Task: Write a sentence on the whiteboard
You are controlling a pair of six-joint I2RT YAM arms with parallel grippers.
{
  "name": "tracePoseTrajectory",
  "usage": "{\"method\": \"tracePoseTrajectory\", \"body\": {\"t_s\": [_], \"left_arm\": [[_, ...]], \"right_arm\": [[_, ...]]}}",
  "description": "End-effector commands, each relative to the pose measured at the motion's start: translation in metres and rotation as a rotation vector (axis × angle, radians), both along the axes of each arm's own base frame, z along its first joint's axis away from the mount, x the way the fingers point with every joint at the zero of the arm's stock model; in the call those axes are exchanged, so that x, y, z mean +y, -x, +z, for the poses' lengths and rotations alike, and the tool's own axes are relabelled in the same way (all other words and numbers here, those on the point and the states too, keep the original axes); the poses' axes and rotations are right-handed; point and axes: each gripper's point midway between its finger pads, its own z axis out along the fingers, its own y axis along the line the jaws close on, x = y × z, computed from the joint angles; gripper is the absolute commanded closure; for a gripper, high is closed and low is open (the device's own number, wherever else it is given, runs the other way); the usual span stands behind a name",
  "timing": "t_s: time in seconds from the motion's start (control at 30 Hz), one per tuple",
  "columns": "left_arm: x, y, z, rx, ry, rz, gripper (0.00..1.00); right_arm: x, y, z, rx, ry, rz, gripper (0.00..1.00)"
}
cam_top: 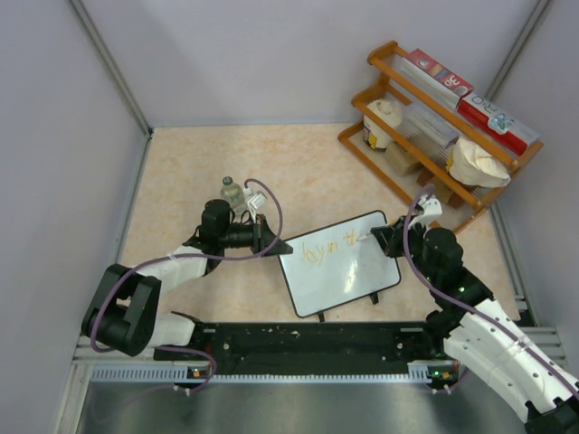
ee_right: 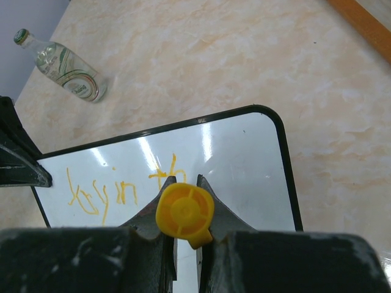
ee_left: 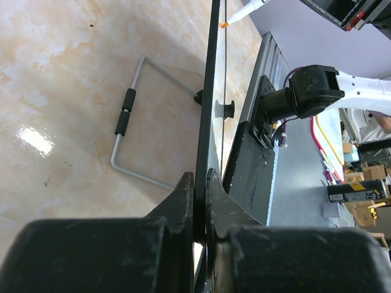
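The whiteboard (cam_top: 348,276) stands tilted in the middle of the table, with the orange sentence (cam_top: 327,249) running along its upper part. My left gripper (cam_top: 271,242) is shut on the board's left edge. The left wrist view shows the black frame (ee_left: 209,91) pinched between the left gripper's (ee_left: 200,183) fingers. My right gripper (cam_top: 384,237) is shut on a marker (cam_top: 366,239) whose tip meets the board at the end of the writing. In the right wrist view the marker's yellow end (ee_right: 185,212) sits between the gripper's (ee_right: 184,179) fingers, above the whiteboard (ee_right: 244,165) and the sentence (ee_right: 116,192).
A clear glass bottle (cam_top: 232,192) stands on the table behind the left gripper and also shows in the right wrist view (ee_right: 64,61). A wooden shelf (cam_top: 434,136) with boxes and bags stands at the back right. A bent metal wire stand (ee_left: 128,116) sits behind the board.
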Motion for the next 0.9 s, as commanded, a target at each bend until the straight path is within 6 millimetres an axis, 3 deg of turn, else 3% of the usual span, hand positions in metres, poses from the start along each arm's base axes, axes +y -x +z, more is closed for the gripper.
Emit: {"method": "tracePoseTrajectory", "body": {"t_s": [0.0, 0.37, 0.6, 0.87], "left_arm": [[0.012, -0.012, -0.039, -0.038, -0.128, 0.079, 1.0], [0.012, -0.011, -0.038, -0.038, -0.127, 0.076, 1.0], [0.012, -0.011, -0.038, -0.038, -0.127, 0.076, 1.0], [0.012, -0.011, -0.039, -0.038, -0.127, 0.078, 1.0]], "right_arm": [[-0.006, 0.002, -0.011, 0.028, 0.031, -0.011, 1.0], [-0.002, 0.0, 0.05, -0.086, -0.059, -0.006, 1.0], [-0.005, -0.006, 0.049, -0.09, -0.046, -0.033, 1.0], [-0.006, -0.011, 0.027, -0.049, -0.007, -0.051, 1.0]]}}
